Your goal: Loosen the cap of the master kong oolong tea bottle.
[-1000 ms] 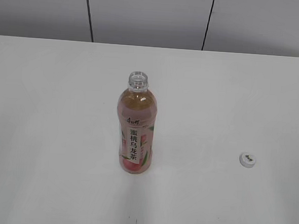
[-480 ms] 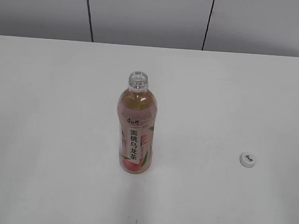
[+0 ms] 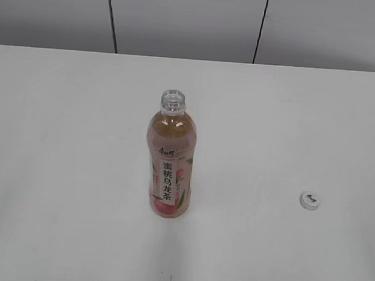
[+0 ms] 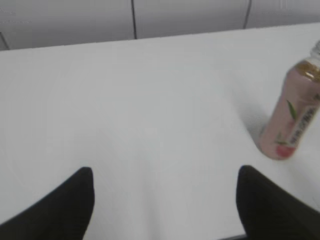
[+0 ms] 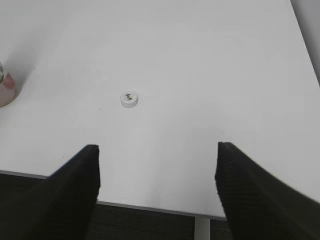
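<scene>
Master kong oolong tea bottle [image 3: 171, 158] stands upright mid-table [image 3: 60, 139], neck uncapped. Cap [image 3: 310, 200] lies well right, apart. Left gripper [image 4: 165, 200] and right gripper [image 5: 157, 187] spread wide, holding nothing.

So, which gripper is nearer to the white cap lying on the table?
Right. The right gripper is open above the near table edge, the cap ahead of it. The left gripper faces bare table, with only the bottle in sight.

The cap [image 5: 129, 99] lies alone on the white worktop [image 5: 200, 75], logo up. The bottle [image 5: 6, 87] base shows at 9 o'clock, well apart from it. The right end effector [image 5: 157, 155] hangs spread wide at 6 o'clock, holding nothing.
</scene>
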Action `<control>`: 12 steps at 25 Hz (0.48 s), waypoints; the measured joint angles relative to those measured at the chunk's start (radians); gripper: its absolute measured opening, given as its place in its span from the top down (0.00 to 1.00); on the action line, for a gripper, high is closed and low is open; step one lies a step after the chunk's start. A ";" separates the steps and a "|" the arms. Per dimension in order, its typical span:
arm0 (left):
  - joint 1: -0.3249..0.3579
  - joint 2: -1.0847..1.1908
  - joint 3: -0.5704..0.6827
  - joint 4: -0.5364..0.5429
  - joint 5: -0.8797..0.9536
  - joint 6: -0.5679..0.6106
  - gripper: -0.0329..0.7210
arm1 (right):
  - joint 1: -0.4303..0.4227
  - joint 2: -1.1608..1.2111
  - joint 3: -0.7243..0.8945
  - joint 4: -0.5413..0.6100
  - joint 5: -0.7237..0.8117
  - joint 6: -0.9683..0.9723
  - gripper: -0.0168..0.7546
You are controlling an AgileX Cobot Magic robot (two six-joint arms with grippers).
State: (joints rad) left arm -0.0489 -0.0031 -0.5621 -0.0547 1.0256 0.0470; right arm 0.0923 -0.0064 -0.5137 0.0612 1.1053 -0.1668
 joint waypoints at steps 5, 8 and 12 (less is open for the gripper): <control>0.026 -0.003 0.000 0.000 0.001 0.000 0.27 | -0.006 0.000 0.000 0.008 -0.001 0.000 0.27; 0.022 -0.003 0.000 0.000 0.001 0.000 0.28 | -0.006 0.000 0.000 0.009 -0.001 0.000 0.27; 0.021 -0.003 0.000 -0.001 0.001 0.000 0.29 | -0.006 0.000 0.000 0.009 -0.001 0.000 0.27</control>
State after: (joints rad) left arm -0.0282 -0.0063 -0.5621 -0.0560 1.0262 0.0470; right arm 0.0864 -0.0064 -0.5137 0.0700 1.1044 -0.1668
